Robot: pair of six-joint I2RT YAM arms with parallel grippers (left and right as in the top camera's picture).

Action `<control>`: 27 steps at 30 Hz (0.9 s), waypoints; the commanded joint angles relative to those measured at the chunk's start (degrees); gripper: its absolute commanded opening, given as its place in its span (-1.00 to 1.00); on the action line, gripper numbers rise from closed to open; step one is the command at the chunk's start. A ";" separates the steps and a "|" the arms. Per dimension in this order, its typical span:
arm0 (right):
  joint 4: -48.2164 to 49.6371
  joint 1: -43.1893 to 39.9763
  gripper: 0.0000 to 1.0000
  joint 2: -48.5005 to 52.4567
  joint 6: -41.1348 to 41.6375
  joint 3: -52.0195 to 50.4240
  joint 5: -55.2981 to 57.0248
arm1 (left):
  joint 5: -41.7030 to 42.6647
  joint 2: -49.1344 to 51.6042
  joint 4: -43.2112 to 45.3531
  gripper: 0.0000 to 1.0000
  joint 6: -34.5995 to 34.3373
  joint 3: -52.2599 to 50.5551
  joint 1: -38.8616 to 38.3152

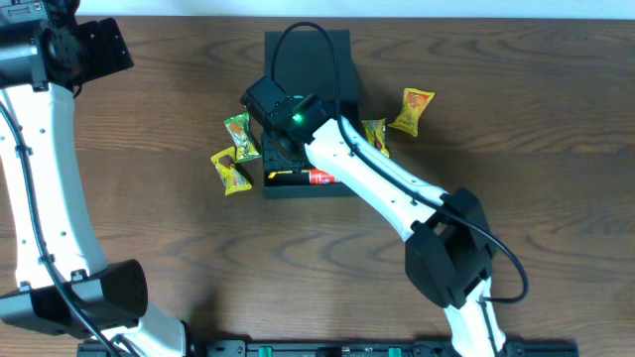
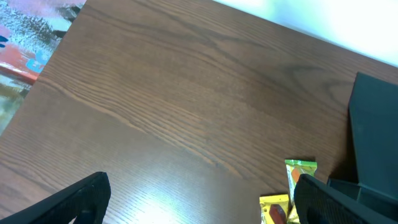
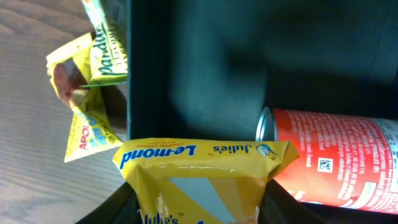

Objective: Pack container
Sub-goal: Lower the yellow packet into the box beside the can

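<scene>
- The right gripper (image 3: 196, 208) was pinching a yellow Le-mond packet (image 3: 199, 177), jaws about half apart, one dark finger pressed to each side of it.
- And the packet hung over the open inside of the container (image 1: 298, 190), the black box sitting mid-table with its lid flap laid back on the far side.
- Down in the box, a red can (image 3: 336, 162) lay on its side, right beside the packet in the wrist view; whether they touched I couldn't tell.
- The right arm stretched from the near-right corner diagonally across to the box, its wrist leaning over the middle, green light glowing.
- Over on the left, the left gripper (image 2: 200, 180) stood spread wide and held nothing, hovering above bare brown table (image 2: 186, 93), well clear of the box.
- Loose snacks waited outside: a green packet (image 1: 240, 137) and a yellow-red packet (image 1: 230, 171) just beside the left wall, and two yellow packets (image 1: 412, 109) off the right side, the nearer one partly under the arm.
</scene>
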 commanded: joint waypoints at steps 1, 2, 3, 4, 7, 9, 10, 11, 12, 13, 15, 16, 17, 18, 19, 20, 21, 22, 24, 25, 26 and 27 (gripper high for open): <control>0.13 0.26 -0.64 2.38 1.64 0.83 0.31 | 0.39 -1.05 -0.22 0.91 -0.02 -0.04 0.22; 0.17 0.26 -0.65 2.64 1.64 0.83 0.09 | 0.39 -1.05 -0.20 0.91 -0.02 -0.04 0.24; 0.31 0.26 -0.65 2.97 1.64 0.83 -0.22 | 0.39 -1.05 -0.20 0.91 -0.02 -0.04 0.24; 0.50 0.26 -0.65 3.10 1.64 0.83 -0.59 | 0.39 -1.05 -0.20 0.91 -0.02 -0.04 0.22; 0.92 0.26 -0.66 3.39 1.90 0.83 -0.72 | 0.39 -1.05 -0.20 0.91 -0.02 -0.04 0.22; 0.94 0.28 -0.65 3.41 2.03 0.83 -0.72 | 0.39 -1.05 -0.17 0.91 -0.02 -0.04 0.22; 0.92 0.28 -0.65 3.48 2.05 0.83 -0.72 | 0.39 -1.05 -0.17 0.91 -0.02 -0.04 0.24; 0.92 0.28 -0.65 3.67 2.08 0.83 -0.74 | 0.39 -1.05 -0.15 0.91 -0.02 -0.04 0.22; 0.92 0.33 -0.65 3.93 2.08 0.83 -1.03 | 0.39 -1.05 -0.15 0.91 -0.02 -0.04 0.24; 0.92 0.37 -0.65 4.26 2.03 0.83 -1.51 | 0.39 -1.05 -0.15 0.91 -0.02 -0.04 0.22; 0.87 0.42 -0.63 4.96 1.99 0.83 -2.49 | 0.39 -1.05 -0.15 0.91 -0.02 -0.04 0.22; 0.79 0.44 -0.62 5.05 1.99 0.83 -2.67 | 0.39 -1.05 -0.15 0.91 -0.02 -0.04 0.22; 0.76 0.42 -0.60 5.22 1.99 0.83 -2.69 | 0.39 -1.05 -0.15 0.91 -0.02 -0.04 0.24; 0.85 0.42 -0.55 5.22 1.99 0.83 -2.71 | 0.39 -1.05 -0.15 0.91 -0.02 -0.04 0.24; 0.90 0.42 -0.50 5.22 1.99 0.83 -2.69 | 0.39 -1.05 -0.15 0.91 -0.02 -0.04 0.24; 0.92 0.44 -0.46 5.22 1.99 0.83 -2.69 | 0.39 -1.05 -0.15 0.91 -0.02 -0.04 0.24; 0.90 0.42 -0.37 5.22 1.99 0.83 -2.71 | 0.39 -1.05 -0.13 0.91 -0.02 -0.04 0.22; 0.87 0.42 -0.28 5.22 1.99 0.83 -2.71 | 0.39 -1.05 -0.13 0.91 -0.02 -0.04 0.22; 0.87 0.44 -0.12 5.22 1.99 0.83 -2.69 | 0.39 -1.05 -0.15 0.91 -0.02 -0.04 0.22; 0.87 0.42 -0.02 5.22 1.99 0.83 -2.69 | 0.39 -1.05 -0.15 0.91 -0.02 -0.04 0.22; 0.85 0.42 0.10 5.22 1.99 0.83 -2.69 | 0.39 -1.05 -0.15 0.91 -0.02 -0.04 0.24; 0.85 0.42 0.19 5.22 1.99 0.83 -2.69 | 0.39 -1.05 -0.13 0.91 -0.02 -0.04 0.22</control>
